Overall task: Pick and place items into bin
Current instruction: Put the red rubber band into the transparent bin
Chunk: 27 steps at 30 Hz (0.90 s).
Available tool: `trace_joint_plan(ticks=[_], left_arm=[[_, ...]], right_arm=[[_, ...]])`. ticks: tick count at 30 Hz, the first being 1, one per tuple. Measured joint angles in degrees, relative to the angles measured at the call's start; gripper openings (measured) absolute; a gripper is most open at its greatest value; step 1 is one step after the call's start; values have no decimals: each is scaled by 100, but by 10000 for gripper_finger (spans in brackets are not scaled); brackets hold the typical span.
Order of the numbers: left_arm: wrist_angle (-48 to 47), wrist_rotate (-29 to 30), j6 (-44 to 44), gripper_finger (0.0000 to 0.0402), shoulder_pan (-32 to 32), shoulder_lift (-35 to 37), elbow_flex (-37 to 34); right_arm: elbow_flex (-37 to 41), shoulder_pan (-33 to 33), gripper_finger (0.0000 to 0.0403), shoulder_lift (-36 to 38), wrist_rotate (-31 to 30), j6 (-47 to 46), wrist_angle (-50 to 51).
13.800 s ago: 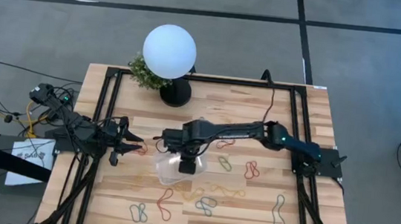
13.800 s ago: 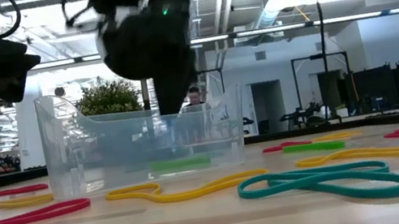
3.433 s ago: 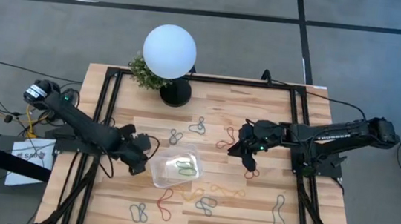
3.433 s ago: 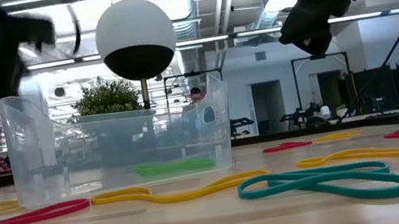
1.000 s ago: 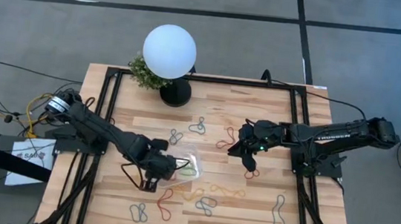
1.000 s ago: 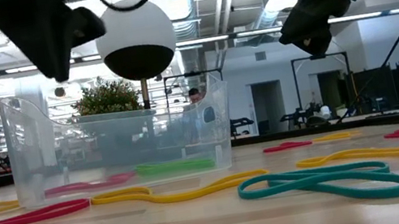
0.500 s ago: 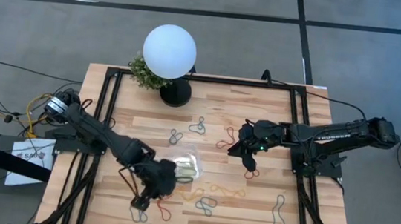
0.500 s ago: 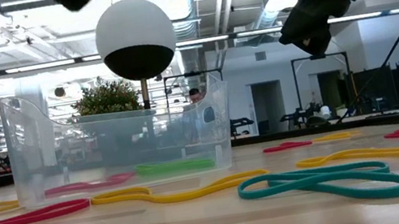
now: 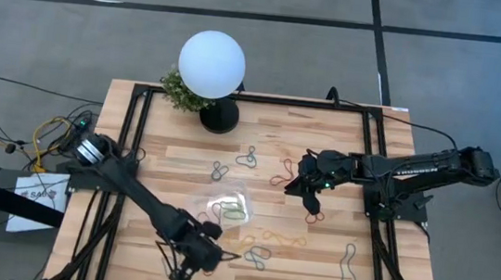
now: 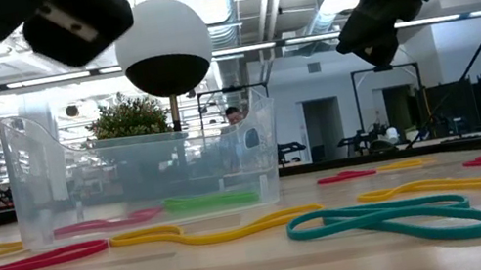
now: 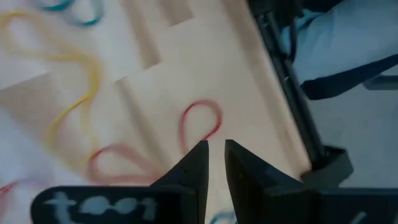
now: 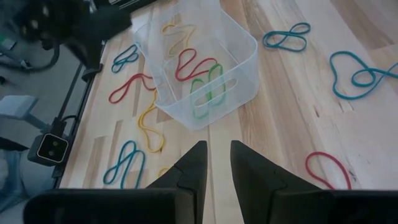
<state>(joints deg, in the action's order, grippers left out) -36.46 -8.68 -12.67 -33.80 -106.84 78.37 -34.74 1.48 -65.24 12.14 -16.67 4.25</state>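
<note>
1. A wooden counter [image 9: 344, 140] seen from above, with thin coloured rubber-band loops scattered over it and two dark robot arms reaching in from the left and right sides.
2. The clear plastic bin [image 9: 221, 208] sits near the middle of the counter, slightly left of centre. In the right wrist view it holds a green loop [image 12: 207, 89] and a red loop [image 12: 189, 63], with a yellow one lying at its far end.
3. The left pincer [image 9: 182, 273] is at the near edge of the counter, near-left of the bin. Its wrist view shows the two fingers almost together with a narrow gap and nothing between them; a red loop [image 11: 200, 125] lies on the wood just beyond the tips.
4. The right pincer [image 9: 303, 194] hangs above the counter, right of the bin and apart from it. Its fingers stand slightly parted and hold nothing.
5. Loose loops lie around the bin: yellow [image 10: 217, 228], teal [image 10: 389, 219] and red [image 10: 25, 263] ones on the near side, and more to the right and far side.
6. A white globe lamp [image 9: 212, 65] stands at the far edge, beside a small green plant [image 9: 178, 91].
</note>
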Motion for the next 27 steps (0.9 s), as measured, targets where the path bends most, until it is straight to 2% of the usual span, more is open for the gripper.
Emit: trace_joint_plan(ticks=[4,14,27], left_arm=[[407,-49,-19,41,-109,-370,0],[635,-1,-297,41,-203,-935,0],[801,148,-517,41,-262,-1122,9]], right_arm=[[0,2,66,1,0,4,0],[0,201,66,-1,-12,46,0],[2,376,66,1,-22,50,0]])
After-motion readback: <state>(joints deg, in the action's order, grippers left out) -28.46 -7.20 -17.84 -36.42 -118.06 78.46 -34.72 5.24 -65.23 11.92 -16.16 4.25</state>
